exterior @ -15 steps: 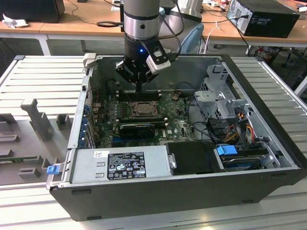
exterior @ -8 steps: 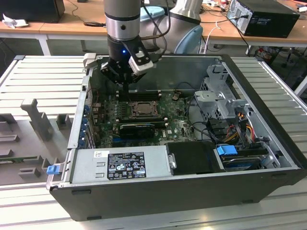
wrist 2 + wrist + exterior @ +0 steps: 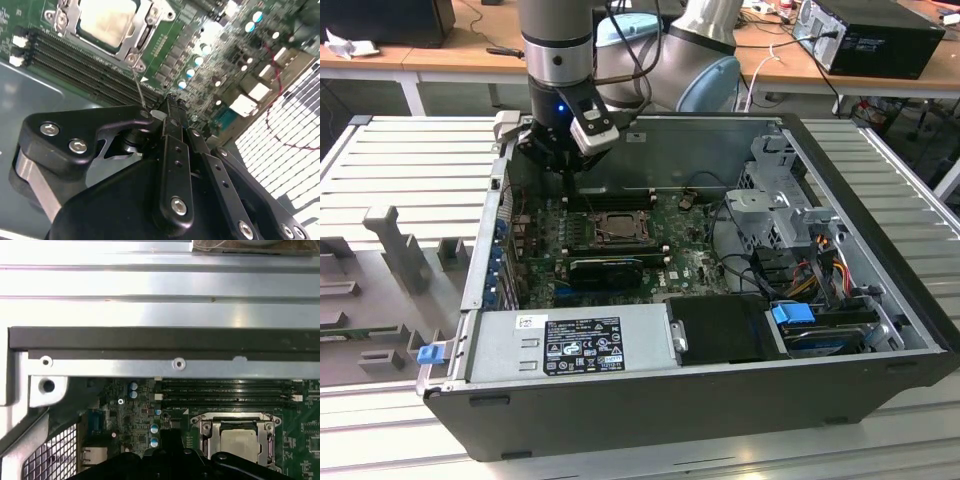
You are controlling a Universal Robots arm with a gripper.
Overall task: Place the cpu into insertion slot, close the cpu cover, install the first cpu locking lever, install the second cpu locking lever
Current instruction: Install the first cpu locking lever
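Item 1, gripper (image 3: 170, 102): black metal linkage with bright screw heads, its 2 fingers brought together with no gap showing at the tips. It hung over the rear edge of the motherboard (image 3: 200, 65), inside the open grey computer case (image 3: 720, 400). Item 2, cpu (image 3: 107, 20): flat square with a dull silvery top, seated in the insertion slot (image 3: 590, 232). In the exterior view the slot lay nearer the camera than the gripper and slightly toward that view's right, with the long black memory slots (image 3: 75, 65) running between the 2. Item 3, cpu cover (image 3: 122, 50): thin grey metal frame, lying flat around the chip, which showed through its window. Item 4, locking lever (image 3: 137, 85): thin bright wire rod, its long axis running from the socket corner nearest the gripper straight toward the fingertips. Its free end stood just beside them, and contact could not be told. Item 5, green board: crowded with small capacitors and connectors.
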